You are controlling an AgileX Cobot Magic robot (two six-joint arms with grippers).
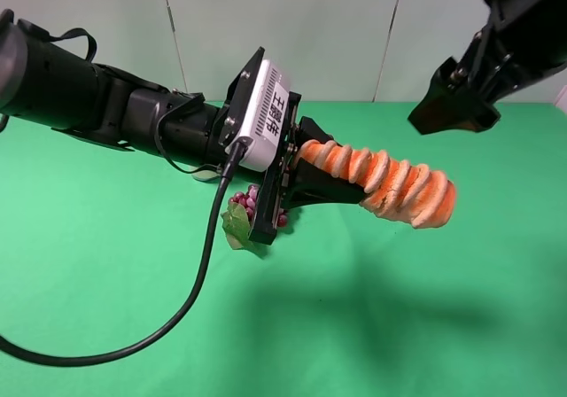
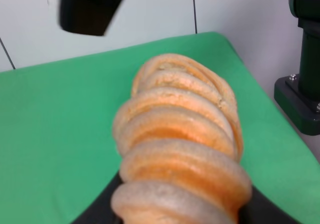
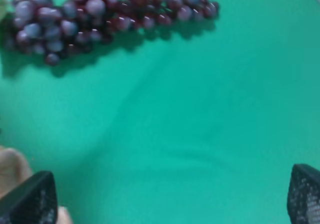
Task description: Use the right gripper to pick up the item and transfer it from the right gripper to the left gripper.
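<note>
The item, an orange-and-cream ridged roll (image 1: 390, 184), is held in the air over the green table. My left gripper (image 1: 310, 171) is shut on its near end; the roll sticks out to the right. It fills the left wrist view (image 2: 182, 144). My right gripper (image 1: 456, 105) is up at the upper right, apart from the roll, open and empty. In the right wrist view its two fingertips (image 3: 27, 201) stand wide apart at the frame's lower corners, with a bit of the roll (image 3: 10, 166) beside one of them.
A dark red grape bunch (image 1: 252, 204) with a green leaf lies on the table under the left gripper; it also shows in the right wrist view (image 3: 100, 14). A black cable (image 1: 199, 282) loops over the front left of the table. A dark stand (image 2: 302, 84) is beside the table edge.
</note>
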